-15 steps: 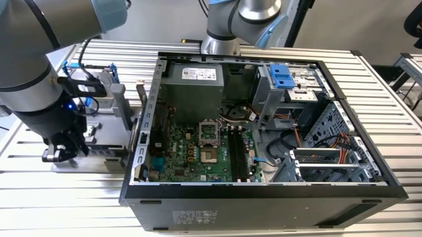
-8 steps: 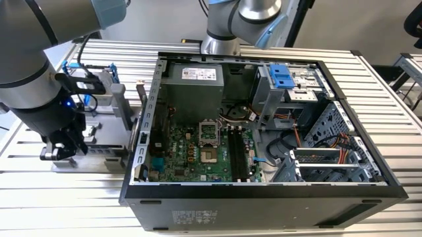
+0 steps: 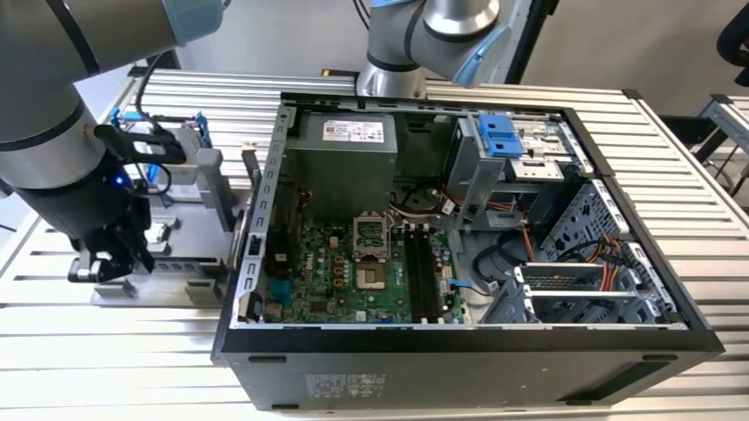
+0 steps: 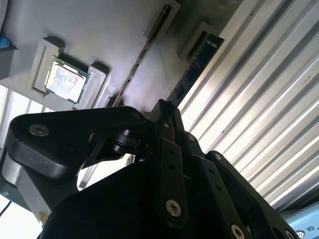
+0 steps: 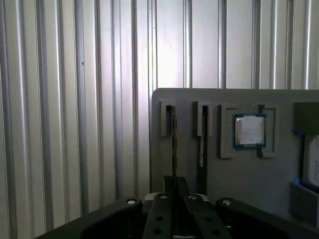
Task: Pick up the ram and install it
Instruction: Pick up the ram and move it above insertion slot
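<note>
First wrist view | tray slot: ram, seemingly upright | tray pocket: chip

An open computer case sits beside a grey parts holder.

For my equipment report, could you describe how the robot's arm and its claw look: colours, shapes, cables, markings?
The arm is built of thick round silver-grey tubes with light blue joint caps. A black cable runs along it, and a small blue light glows low on it. The claw is black, made of flat linked bars with silver screw heads.
</note>
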`<action>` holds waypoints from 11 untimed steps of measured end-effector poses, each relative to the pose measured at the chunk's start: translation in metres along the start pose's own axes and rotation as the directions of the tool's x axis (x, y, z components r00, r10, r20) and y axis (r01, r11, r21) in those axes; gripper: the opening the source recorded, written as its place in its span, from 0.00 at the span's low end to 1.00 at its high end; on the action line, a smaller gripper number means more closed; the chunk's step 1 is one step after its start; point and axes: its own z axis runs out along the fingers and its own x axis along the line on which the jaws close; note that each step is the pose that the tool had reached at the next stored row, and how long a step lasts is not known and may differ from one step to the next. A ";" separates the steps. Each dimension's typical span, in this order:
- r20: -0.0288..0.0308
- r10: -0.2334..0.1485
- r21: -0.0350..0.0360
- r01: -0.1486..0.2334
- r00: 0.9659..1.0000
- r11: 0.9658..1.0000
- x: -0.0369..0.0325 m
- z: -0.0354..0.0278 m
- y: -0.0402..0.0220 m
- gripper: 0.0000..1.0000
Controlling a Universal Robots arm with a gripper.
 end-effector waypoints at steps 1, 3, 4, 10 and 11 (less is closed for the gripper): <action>0.000 0.000 0.000 0.000 1.000 1.000 0.0000 -0.0005 0.0000 0.00; 0.000 0.000 0.000 0.000 1.000 1.000 -0.0001 -0.0019 0.0001 0.00; 0.000 0.000 0.000 0.000 1.000 1.000 -0.0002 -0.0028 0.0001 0.00; 0.000 0.000 0.000 0.000 1.000 1.000 -0.0004 -0.0082 0.0002 0.00; 0.000 0.000 0.000 0.000 1.000 1.000 -0.0005 -0.0090 0.0002 0.00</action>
